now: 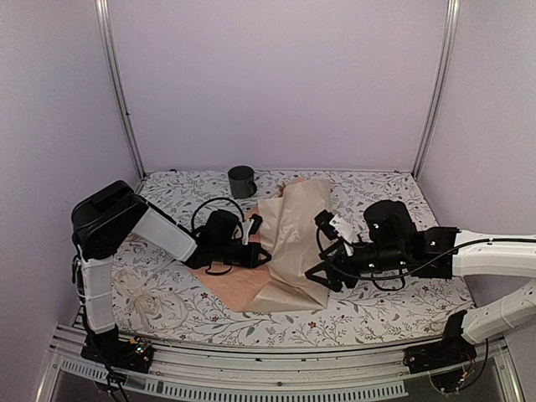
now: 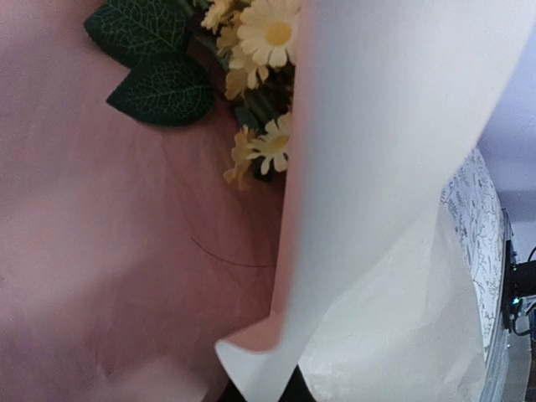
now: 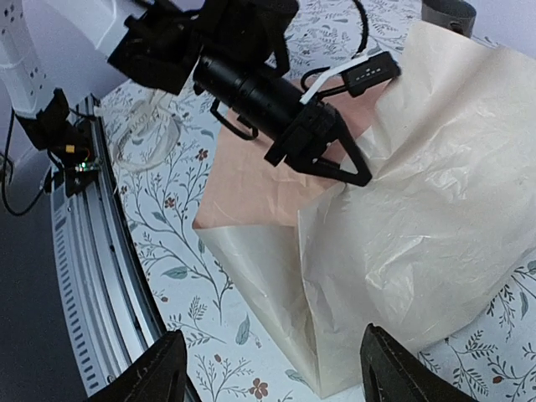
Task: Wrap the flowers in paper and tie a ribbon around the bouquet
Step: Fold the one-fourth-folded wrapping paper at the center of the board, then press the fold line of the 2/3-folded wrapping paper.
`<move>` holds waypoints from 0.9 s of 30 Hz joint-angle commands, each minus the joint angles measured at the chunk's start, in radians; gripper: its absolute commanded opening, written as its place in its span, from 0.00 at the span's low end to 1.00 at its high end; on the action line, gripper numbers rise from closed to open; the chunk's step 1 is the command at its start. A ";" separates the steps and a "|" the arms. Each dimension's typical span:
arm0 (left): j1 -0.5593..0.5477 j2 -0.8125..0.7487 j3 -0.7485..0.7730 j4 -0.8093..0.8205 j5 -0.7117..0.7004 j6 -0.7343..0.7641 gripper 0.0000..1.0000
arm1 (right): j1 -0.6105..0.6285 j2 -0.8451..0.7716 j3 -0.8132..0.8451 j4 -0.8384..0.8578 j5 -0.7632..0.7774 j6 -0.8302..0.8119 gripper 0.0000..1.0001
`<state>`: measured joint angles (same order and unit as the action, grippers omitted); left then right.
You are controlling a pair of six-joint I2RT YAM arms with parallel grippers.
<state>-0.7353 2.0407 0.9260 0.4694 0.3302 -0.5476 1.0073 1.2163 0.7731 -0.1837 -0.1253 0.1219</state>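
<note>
Left gripper [image 3: 358, 174]: its jaws were pressed together, pinching the left edge of the cream flap where it folded over the peach side.
Right gripper [image 3: 272, 335]: its fingers stood wide apart with nothing between them. It was over the near right part of the sheet, and I could not tell whether it touched.
Paper [image 1: 293, 234]: it lay crumpled in the middle of the table [image 1: 368, 310]. The cream face was heaped up on the right. The peach face lay flat on the left and near side, under the left arm.
Flowers [image 2: 264, 38]: the small yellow and white heads lay on the peach face, tucked against the raised cream flap. Only the left wrist view showed them, because from above the flap covered them.
Ribbon [image 1: 146, 301]: it lay in a loose pale coil on the cloth at the near left, well apart from the sheet and from both grippers.
Mug [image 1: 241, 181]: dark and upright, it stood at the far edge, just beyond the far left corner of the sheet.
</note>
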 commanded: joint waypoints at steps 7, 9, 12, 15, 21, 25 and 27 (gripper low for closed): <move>0.022 0.002 -0.003 0.005 0.023 0.027 0.00 | -0.109 0.346 0.034 0.135 -0.042 0.238 0.40; 0.025 -0.015 0.021 -0.020 0.018 0.054 0.00 | -0.109 0.422 0.029 0.128 -0.013 0.234 0.35; 0.035 -0.037 0.064 -0.092 -0.017 0.096 0.00 | -0.105 0.495 0.007 0.110 -0.008 0.229 0.29; 0.066 -0.037 0.071 -0.115 -0.041 0.084 0.00 | -0.079 0.493 -0.034 0.097 0.044 0.237 0.29; 0.089 0.018 0.046 -0.079 -0.011 0.030 0.00 | -0.045 0.485 -0.090 0.088 0.036 0.237 0.31; 0.088 0.045 0.054 -0.081 -0.017 0.015 0.06 | -0.045 0.434 -0.112 0.087 -0.005 0.244 0.31; 0.090 0.007 0.065 -0.099 -0.032 0.029 0.32 | -0.044 0.430 -0.099 0.081 -0.004 0.244 0.31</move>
<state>-0.6842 2.0590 0.9829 0.4072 0.3645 -0.5213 0.9558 1.6558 0.7082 0.0322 -0.1120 0.3481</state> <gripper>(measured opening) 0.126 0.306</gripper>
